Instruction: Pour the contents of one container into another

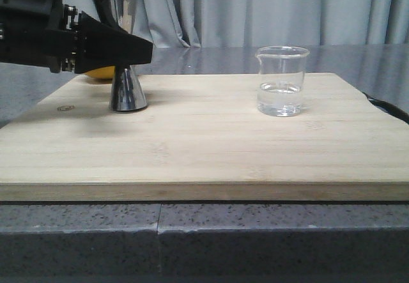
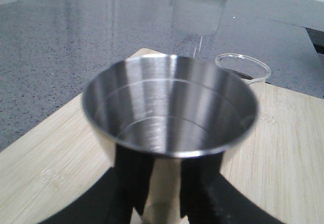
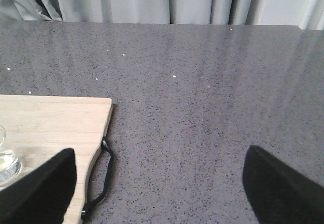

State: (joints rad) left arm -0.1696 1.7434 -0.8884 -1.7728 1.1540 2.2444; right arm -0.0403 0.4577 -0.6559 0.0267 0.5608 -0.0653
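Note:
The steel hourglass jigger (image 1: 128, 92) stands upright on the back left of the wooden board (image 1: 211, 149). My left gripper (image 1: 132, 55) reaches in from the left and is shut on its narrow waist. In the left wrist view the two black fingers (image 2: 132, 183) press against either side of the jigger (image 2: 169, 107) below its empty upper cup. The clear glass beaker (image 1: 282, 82) stands on the right of the board with a little clear liquid in it; its rim (image 2: 243, 67) shows beyond the jigger. My right gripper (image 3: 159, 183) hangs open over the bare counter, right of the board, nothing between its fingers.
A yellow rounded object (image 1: 101, 72) lies behind the jigger, mostly hidden by my left arm. A black cord loop (image 3: 104, 178) hangs off the board's right edge. Grey speckled counter (image 3: 202, 82) surrounds the board, with curtains behind.

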